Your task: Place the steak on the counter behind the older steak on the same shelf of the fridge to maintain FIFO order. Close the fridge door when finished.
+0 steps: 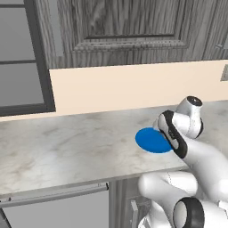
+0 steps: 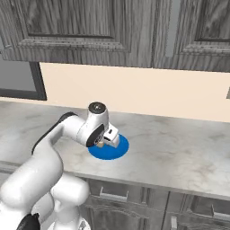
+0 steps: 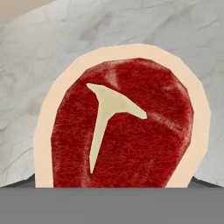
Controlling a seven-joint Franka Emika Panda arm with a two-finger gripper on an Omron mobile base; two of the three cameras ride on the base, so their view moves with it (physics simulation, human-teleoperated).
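The hand [image 2: 108,140] is hanging low over a blue plate [image 2: 117,151] near the desk's [image 1: 67,147] front edge, its fingers grasping the steak. The steak [image 3: 122,131] is held between the fingers, dark red with a pale tan rim and a pale T-shaped bone, above the plate, though the arm is covering most of it in the base views.

Cream backsplash [image 1: 133,87], grey cabinets [image 2: 90,27] (wood-grain) above.
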